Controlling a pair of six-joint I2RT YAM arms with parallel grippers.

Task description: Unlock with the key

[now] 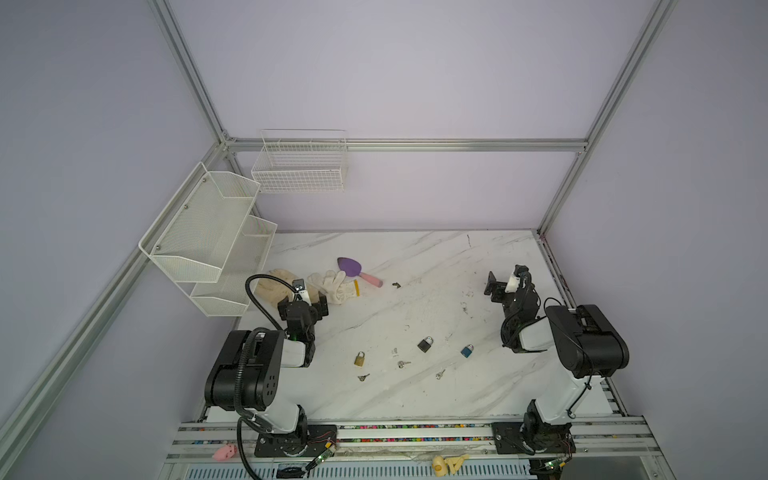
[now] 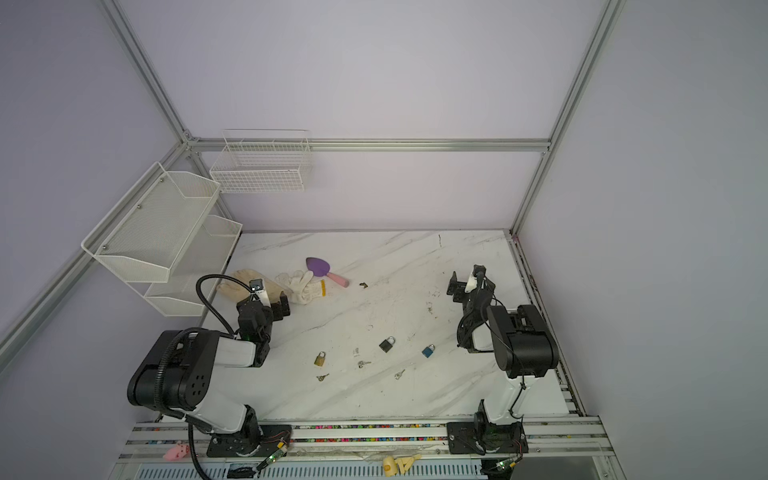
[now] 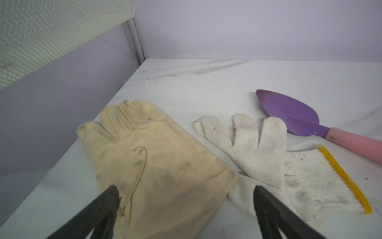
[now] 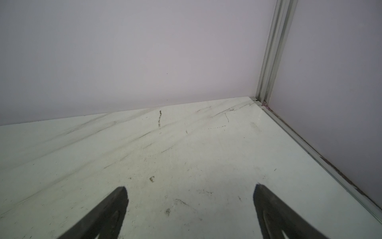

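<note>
Three small padlocks lie on the marble table in both top views: a brass padlock (image 1: 360, 359), a black padlock (image 1: 425, 344) and a blue padlock (image 1: 467, 350). A small key lies in front of each: one key (image 1: 363, 377) below the brass lock, another key (image 1: 403, 364) in the middle, a third key (image 1: 440, 374) to the right. My left gripper (image 1: 303, 301) hovers open over the gloves at the back left, far from the locks. My right gripper (image 1: 492, 286) is open over bare table at the back right. Neither wrist view shows a lock or key.
A cream glove (image 3: 157, 157), a white knit glove (image 3: 264, 157) and a purple trowel with a pink handle (image 3: 289, 111) lie under and beyond my left gripper (image 3: 186, 190). White mesh shelves (image 1: 203, 241) hang on the left wall. A small dark item (image 1: 396, 285) lies mid-table.
</note>
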